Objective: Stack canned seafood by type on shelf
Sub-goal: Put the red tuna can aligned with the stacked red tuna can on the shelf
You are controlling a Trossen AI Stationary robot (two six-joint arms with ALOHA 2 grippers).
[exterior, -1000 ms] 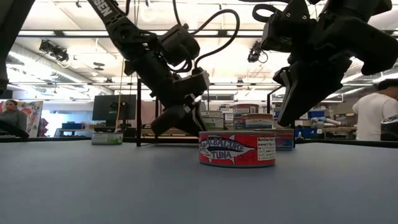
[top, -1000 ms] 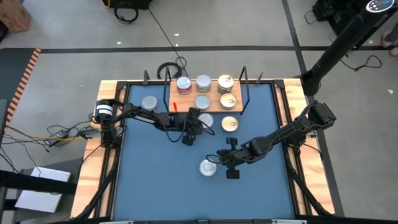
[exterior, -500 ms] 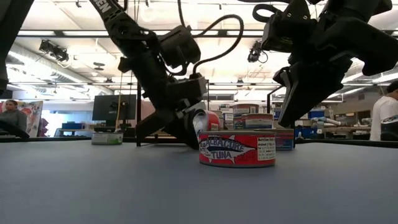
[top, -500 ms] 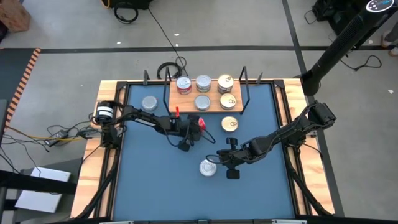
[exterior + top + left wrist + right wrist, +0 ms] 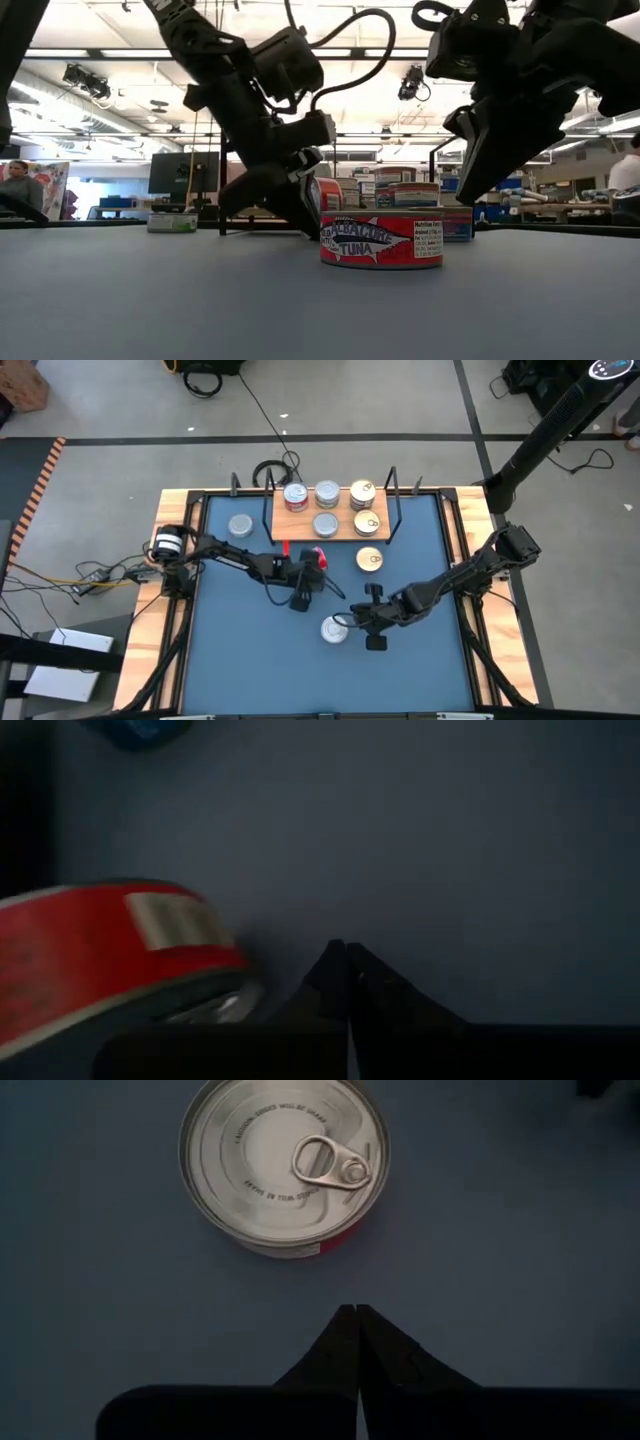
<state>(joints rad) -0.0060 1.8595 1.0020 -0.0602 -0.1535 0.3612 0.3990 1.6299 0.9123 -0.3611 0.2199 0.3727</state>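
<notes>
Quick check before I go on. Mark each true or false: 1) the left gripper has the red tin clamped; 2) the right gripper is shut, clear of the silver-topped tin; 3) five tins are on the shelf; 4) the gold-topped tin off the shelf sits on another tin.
1) False. The left gripper is shut on nothing. The red tin lies tipped up beside its fingers, not between them.
2) True. The right gripper is shut, and the silver-topped tin lies flat ahead of it, apart.
3) True. The shelf holds five tins.
4) False. The gold-topped tin lies alone on the blue mat in front of the shelf.
</notes>
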